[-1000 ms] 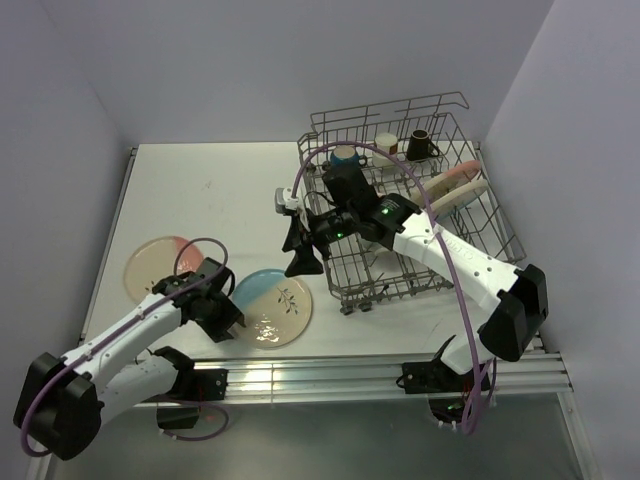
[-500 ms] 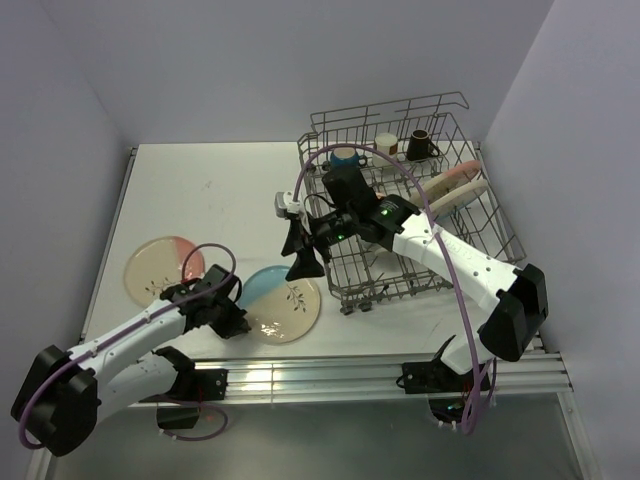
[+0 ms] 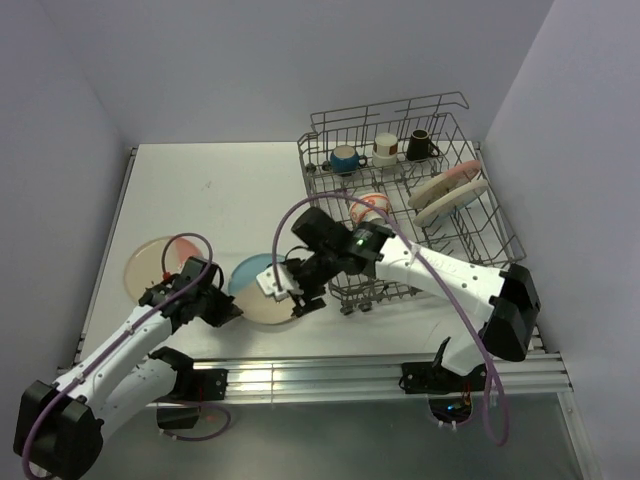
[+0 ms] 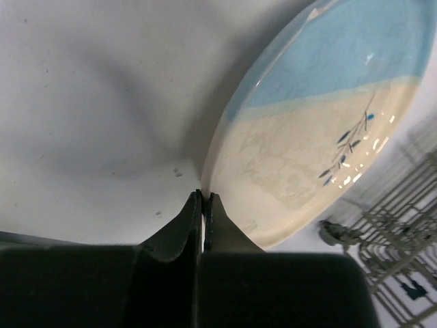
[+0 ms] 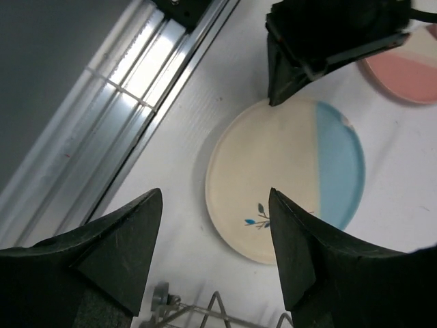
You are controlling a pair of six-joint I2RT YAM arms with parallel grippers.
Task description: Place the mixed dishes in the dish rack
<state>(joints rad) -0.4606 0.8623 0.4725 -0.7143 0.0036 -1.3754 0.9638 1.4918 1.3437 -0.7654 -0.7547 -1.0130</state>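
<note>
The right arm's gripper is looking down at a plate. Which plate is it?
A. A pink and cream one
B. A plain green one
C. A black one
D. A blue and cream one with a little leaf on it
D: in the right wrist view the open right gripper hangs over the round cream plate with a blue half and a leaf sprig.

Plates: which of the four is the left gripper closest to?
The blue-and-cream plate, with the left gripper at its rim. The pink-and-cream plate lies farther left; the other two sit in the dish rack.
</note>
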